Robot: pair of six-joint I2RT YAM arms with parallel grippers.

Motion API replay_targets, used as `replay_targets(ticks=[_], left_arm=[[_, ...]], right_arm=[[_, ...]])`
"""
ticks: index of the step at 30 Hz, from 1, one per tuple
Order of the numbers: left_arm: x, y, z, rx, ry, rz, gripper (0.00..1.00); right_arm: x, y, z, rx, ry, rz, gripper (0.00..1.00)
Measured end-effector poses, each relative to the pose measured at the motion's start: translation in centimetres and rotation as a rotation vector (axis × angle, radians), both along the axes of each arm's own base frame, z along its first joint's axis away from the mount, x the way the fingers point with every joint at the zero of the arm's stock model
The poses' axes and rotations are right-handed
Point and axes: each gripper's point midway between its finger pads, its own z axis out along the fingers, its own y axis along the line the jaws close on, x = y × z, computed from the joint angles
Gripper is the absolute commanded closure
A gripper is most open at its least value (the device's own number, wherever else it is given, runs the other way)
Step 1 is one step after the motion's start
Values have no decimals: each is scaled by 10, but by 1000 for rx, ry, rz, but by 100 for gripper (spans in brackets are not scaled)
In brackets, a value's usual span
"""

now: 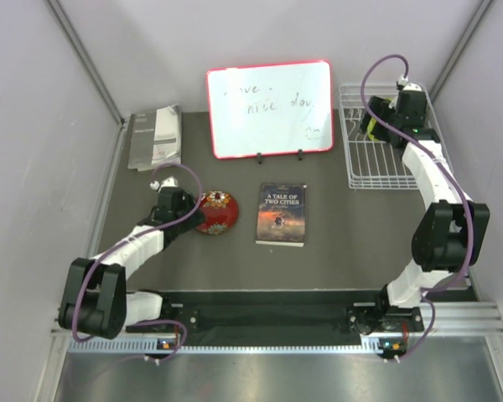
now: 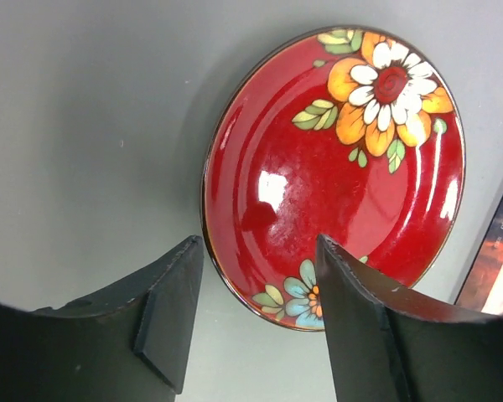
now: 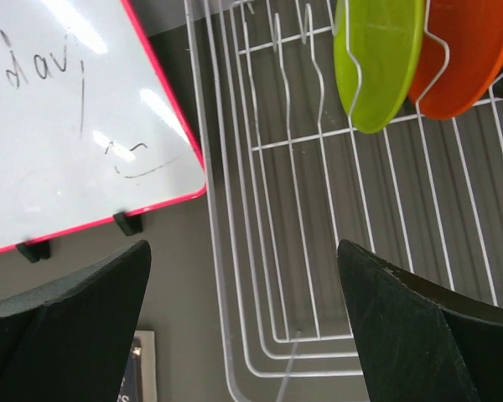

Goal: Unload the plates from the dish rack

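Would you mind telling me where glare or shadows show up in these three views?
Left wrist view: glare spots on the red floral plate, soft shadow beside it. Right wrist view: bright streaks across the whiteboard; the lime green plate is sharp. Top external view: even light, faint whiteboard writing.

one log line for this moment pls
left jaws: open astride red plate rim, plate on table | right jaws: open over dish rack | racked: green plate, orange plate

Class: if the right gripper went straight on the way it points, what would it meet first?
Probably the dish rack's wire floor, short of the lime green plate; depth is unclear.
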Motion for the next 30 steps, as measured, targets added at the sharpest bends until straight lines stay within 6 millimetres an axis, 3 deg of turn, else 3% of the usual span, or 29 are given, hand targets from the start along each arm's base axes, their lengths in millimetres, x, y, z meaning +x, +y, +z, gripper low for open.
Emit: replay_targets(ticks=[9, 10, 11, 12, 13, 22, 23, 26, 30], left_arm=[[1, 3, 0, 22, -3, -1, 26], [1, 3, 1, 24, -4, -6, 23], [3, 1, 3, 21, -9, -16, 12], [6, -3, 9, 13, -21, -40, 11], [9, -6, 14, 10, -33, -62, 1], [51, -70, 115, -194, -294, -359, 1], [54, -77, 124, -218, -320, -393, 1], [57, -95, 142, -281, -372, -485, 1], [57, -106, 151, -325, -396, -551, 1]], right_arm=[[21, -25, -7, -108, 23, -73, 7], [25, -28, -6, -124, 21, -85, 7], [30, -32, -4, -143, 17, -97, 7], [35, -36, -3, -163, 13, -107, 8], [41, -41, -1, -184, 9, -120, 8], [84, -73, -11, -294, 24, -185, 23], [90, -78, -14, -298, 28, -189, 29], [101, -89, -24, -310, 44, -196, 34], [114, -98, -38, -323, 65, -196, 43]])
